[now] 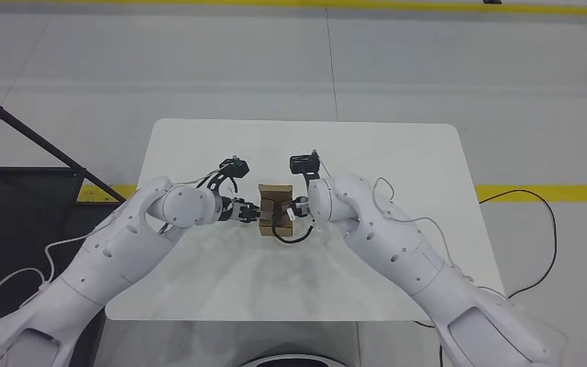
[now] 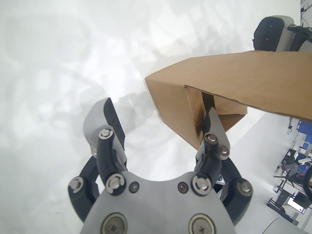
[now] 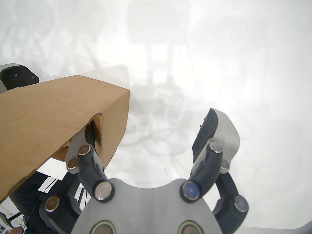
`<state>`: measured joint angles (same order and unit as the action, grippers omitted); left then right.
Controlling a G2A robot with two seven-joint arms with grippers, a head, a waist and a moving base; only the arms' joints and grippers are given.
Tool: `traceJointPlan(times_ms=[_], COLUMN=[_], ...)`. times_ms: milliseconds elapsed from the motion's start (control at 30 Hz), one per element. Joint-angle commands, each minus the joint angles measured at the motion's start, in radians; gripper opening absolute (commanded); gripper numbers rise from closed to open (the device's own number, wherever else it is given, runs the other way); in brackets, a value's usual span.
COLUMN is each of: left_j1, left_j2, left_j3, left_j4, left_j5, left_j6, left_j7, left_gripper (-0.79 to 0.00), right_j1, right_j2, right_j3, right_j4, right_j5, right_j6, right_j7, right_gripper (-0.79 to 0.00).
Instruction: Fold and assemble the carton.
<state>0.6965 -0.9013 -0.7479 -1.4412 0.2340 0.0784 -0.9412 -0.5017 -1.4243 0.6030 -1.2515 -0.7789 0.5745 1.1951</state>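
Observation:
A small brown carton [image 1: 273,209] stands at the middle of the white table [image 1: 367,156], held between both arms. My left gripper [image 1: 246,213] is at its left end. In the left wrist view that gripper [image 2: 160,107] is open: one finger [image 2: 215,122] pokes into the gap at the carton's [image 2: 219,79] end, and the other finger [image 2: 111,118] hangs free over the table. My right gripper [image 1: 292,213] is at the opposite end. In the right wrist view it [image 3: 148,125] is open too, one finger tucked inside the carton's [image 3: 48,113] end, the other finger [image 3: 209,130] free.
Bare table surface lies all around the carton, with the front edge [image 1: 303,318] near the robot. A black stand [image 1: 41,142] and dark mat [image 1: 37,202] sit on the floor off the table's left side.

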Motion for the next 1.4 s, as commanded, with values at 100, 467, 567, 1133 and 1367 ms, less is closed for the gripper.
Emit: traceJointPlan(times_ms=[100, 467, 567, 1133, 1367], left_j1=[0.003, 0.013, 0.015, 0.023, 0.035], left_j2=[-0.006, -0.015, -0.017, -0.033, -0.036], left_j3=[-0.007, -0.028, -0.032, -0.051, -0.067], left_j4=[0.003, 0.007, 0.007, 0.011, -0.002], left_j5=[0.005, 0.010, 0.016, 0.036, 0.040], left_j6=[0.000, -0.003, -0.001, 0.016, 0.002], left_j7=[-0.006, -0.011, -0.017, -0.035, -0.031], left_gripper=[-0.105, -0.099, -0.099, -0.126, -0.095], right_j1=[-0.002, -0.009, -0.010, -0.023, -0.036], right_j2=[-0.007, -0.018, -0.021, -0.037, -0.042], right_j3=[0.005, 0.020, 0.025, 0.044, 0.061], right_j4=[0.006, 0.011, 0.013, 0.018, 0.008], right_j5=[-0.013, -0.040, -0.048, -0.100, -0.116], right_j6=[0.000, -0.007, -0.008, -0.006, -0.009], right_j7=[0.007, 0.017, 0.024, 0.048, 0.038], right_gripper=[0.000, 0.000, 0.000, 0.000, 0.000])
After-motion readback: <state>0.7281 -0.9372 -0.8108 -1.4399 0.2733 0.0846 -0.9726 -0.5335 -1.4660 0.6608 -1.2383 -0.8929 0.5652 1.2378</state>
